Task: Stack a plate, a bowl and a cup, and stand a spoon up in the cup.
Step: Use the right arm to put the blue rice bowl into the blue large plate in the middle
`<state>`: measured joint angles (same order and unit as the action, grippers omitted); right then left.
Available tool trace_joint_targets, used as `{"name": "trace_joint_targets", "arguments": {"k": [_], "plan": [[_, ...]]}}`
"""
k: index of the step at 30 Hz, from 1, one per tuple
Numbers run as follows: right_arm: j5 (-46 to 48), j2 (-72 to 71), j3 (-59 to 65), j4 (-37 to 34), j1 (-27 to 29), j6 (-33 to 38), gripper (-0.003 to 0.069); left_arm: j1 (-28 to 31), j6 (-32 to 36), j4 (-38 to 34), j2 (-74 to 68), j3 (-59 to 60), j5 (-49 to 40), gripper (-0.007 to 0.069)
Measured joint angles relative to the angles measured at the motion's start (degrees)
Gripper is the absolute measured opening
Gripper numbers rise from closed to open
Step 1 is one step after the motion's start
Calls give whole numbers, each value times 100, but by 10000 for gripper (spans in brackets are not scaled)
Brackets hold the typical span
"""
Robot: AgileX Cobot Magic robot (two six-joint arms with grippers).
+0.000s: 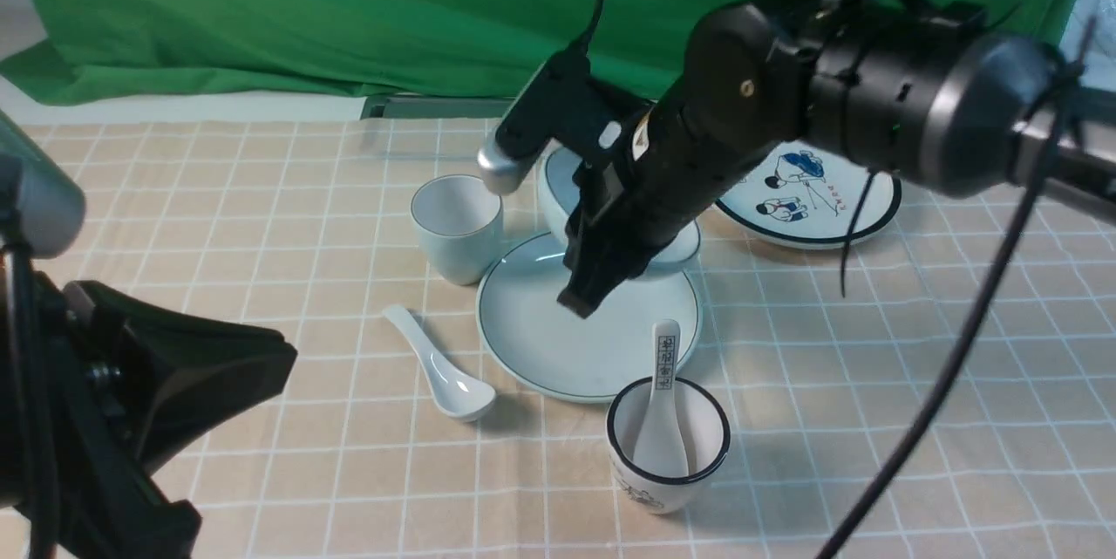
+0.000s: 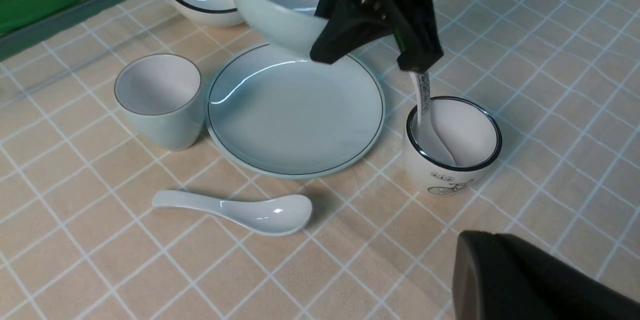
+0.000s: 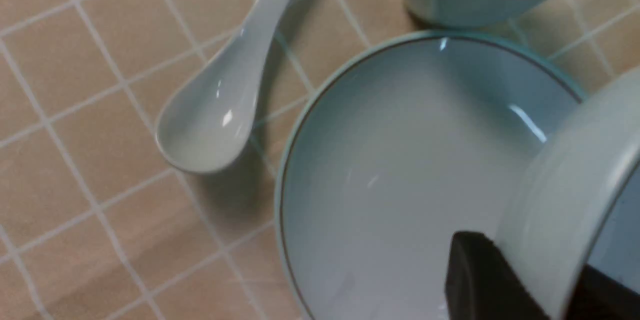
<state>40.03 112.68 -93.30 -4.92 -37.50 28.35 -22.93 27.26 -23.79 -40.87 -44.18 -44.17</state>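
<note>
Tabletop (image 1: pixel 331 454): lying under our work
Right tool (image 3: pixel 515 280): pinching bowl's (image 3: pixel 565 175) wall
Bowl: likely slippery, brittle; we're favouring the rim

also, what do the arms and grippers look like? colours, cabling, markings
Right arm: black and silver-grey rounded segments, loose black cables. Right gripper: angular, matte black, light rounded tip on the bracket, small white oval mark. Left gripper: black wedge-like fingers, grey rounded part above, black cable alongside.

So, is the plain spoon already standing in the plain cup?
No, the plain spoon lies on the table, apart from the plain cup.
</note>
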Motion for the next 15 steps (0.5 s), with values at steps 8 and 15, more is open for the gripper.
{"name": "trace_joint_targets", "arguments": {"k": [8, 15], "plan": [[111, 468, -18, 34, -79, -47, 87, 0, 0, 6, 0, 0, -34, 2], [78, 615, -65, 42, -176, -47, 99, 0, -4, 18, 0, 0, -29, 2]]}}
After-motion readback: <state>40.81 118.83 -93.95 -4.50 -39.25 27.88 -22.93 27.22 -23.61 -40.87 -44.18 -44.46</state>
